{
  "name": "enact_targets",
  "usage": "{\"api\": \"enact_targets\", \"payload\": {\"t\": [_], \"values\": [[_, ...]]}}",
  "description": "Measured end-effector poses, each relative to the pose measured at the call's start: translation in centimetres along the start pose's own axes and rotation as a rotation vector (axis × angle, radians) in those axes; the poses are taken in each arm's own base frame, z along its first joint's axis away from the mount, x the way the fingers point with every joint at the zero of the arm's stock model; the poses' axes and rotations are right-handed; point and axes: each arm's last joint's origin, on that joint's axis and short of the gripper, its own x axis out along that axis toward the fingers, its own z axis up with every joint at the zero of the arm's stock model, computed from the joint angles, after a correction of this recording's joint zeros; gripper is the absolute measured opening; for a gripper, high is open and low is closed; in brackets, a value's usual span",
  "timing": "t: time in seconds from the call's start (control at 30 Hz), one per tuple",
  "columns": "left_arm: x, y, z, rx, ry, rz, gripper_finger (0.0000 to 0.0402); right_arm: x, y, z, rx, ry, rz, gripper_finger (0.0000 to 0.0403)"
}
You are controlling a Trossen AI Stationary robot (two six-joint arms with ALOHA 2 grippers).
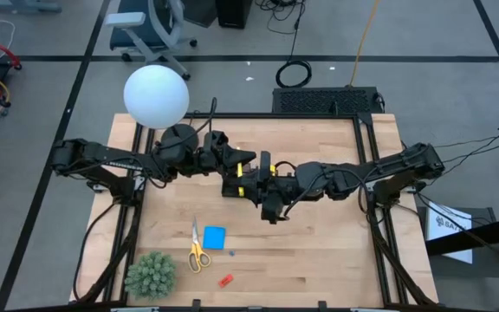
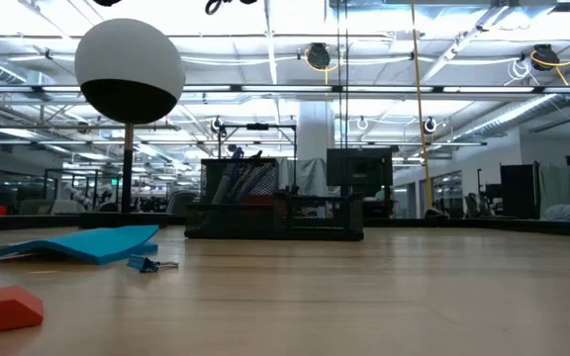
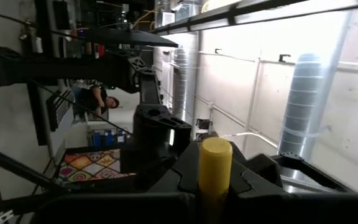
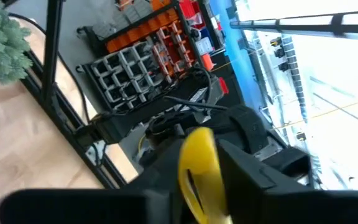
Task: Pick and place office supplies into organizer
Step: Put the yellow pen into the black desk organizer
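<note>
Overhead looking down, table-level looking across, 2 close wrist views

The flat wooden table top (image 1: pixel 319 234) is pale tan with fine plank lines. On it lies a bright blue square note pad (image 1: pixel 214 237), and beside it a pair of scissors with yellow handles and grey blades (image 1: pixel 197 251). A tiny red piece (image 1: pixel 225 280) lies near the front edge; in the low view it looks red-orange. The spiky round plant (image 1: pixel 151 275) is dull green. The round lamp globe (image 1: pixel 156 95) is white from above. The small rectangular desk organizer (image 2: pixel 273 206) is black. Each wrist view shows a yellow object (image 3: pixel 215 165) between dark black fingers (image 4: pixel 253 186).
</note>
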Motion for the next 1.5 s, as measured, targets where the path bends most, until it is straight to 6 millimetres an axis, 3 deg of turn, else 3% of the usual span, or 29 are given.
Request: {"api": "enact_targets", "payload": {"t": [0.1,0.4,0.77,1.03,1.27,1.5], "values": [[0.0,0.1,0.0,-0.025,-0.001,0.007,0.0019,-0.1,-0.2,0.1,-0.013,-0.002,-0.006,0.0044],[0.0,0.0,0.0,0.006,-0.002,0.002,0.0021,-0.1,-0.3,0.0,0.011,0.019,-0.022,0.0043],[-0.1,0.5,1.0,0.099,-0.021,0.046,0.0158,0.0,-0.4,-0.1,0.126,0.048,-0.051,0.0042],[-0.1,0.2,1.5,0.187,-0.037,0.027,0.0235,-0.4,-1.0,0.0,0.174,0.08,-0.12,0.0041],[-0.1,0.2,1.8,0.208,-0.005,0.03,0.0267,-0.7,-1.5,-0.2,0.173,0.133,-0.161,0.0041],[-0.1,0.5,1.7,0.224,0.027,0.059,0.0256,-0.9,-1.7,-0.3,0.17,0.192,-0.205,0.0041]]}}
